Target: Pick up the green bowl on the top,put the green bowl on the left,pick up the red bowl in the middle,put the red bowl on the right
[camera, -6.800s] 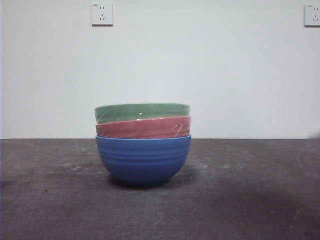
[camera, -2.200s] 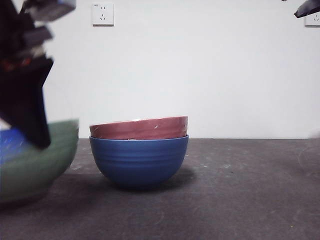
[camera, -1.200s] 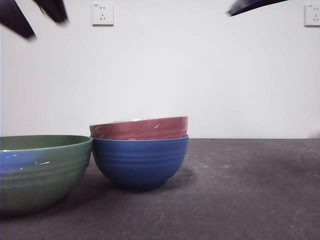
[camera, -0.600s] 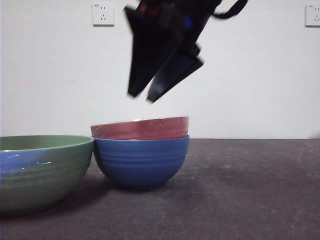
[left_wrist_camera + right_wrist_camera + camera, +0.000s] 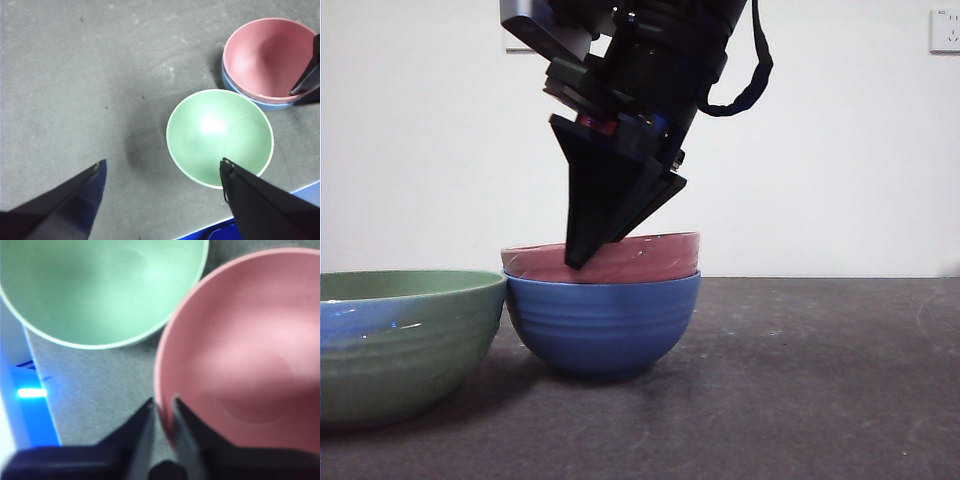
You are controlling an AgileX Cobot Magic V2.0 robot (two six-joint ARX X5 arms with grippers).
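The red bowl sits nested in a blue bowl at the table's middle. My right gripper has come down from above onto its near-left rim, one jaw outside and one inside, shut on the rim. The red bowl still rests in the blue one. The green bowl stands upright on the table to the left, close beside the stack. High above that bowl my left gripper hangs open, holding nothing.
The dark grey table stretches bare to the right of the stack. A white wall with a socket stands behind. A blue-lit edge shows beside the green bowl in the right wrist view.
The right gripper dropped from above the stack onto the red bowl's rim and its jaws closed on it. Earlier, the green bowl was set down on the left and released.
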